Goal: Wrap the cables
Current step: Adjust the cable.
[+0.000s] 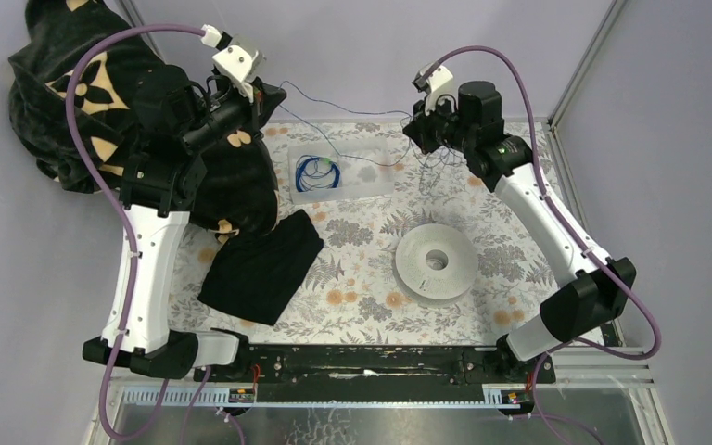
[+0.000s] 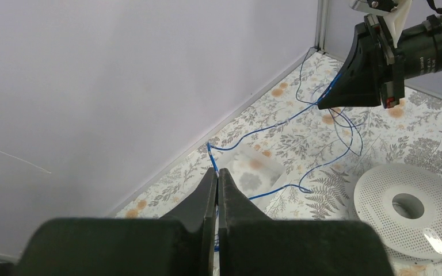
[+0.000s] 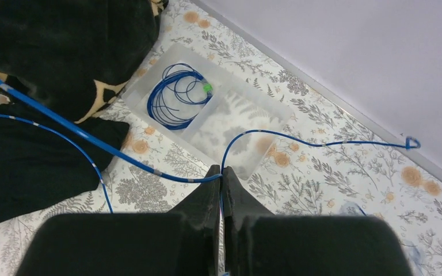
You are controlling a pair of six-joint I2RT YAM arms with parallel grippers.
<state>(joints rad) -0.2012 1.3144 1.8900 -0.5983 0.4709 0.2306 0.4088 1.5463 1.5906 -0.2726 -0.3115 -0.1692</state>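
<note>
My left gripper (image 2: 217, 171) and right gripper (image 3: 221, 172) are both clenched on one hair-fine blue cable (image 3: 345, 144) slung between them; beyond, my right wrist shows the coiled cable (image 3: 175, 103) in the clear tray (image 3: 259, 123)

— Lower centre of the frame?
— Right gripper (image 3: 221, 174), black, pinched together on a thin blue cable (image 3: 63, 122) strung in from the left edge, another strand trailing off right.
— Upper middle?
— Clear tray (image 3: 236, 115) on floral cloth (image 3: 322, 190), holding a coiled blue cable (image 3: 156, 104); black fabric (image 3: 52, 34) at upper left.
</note>
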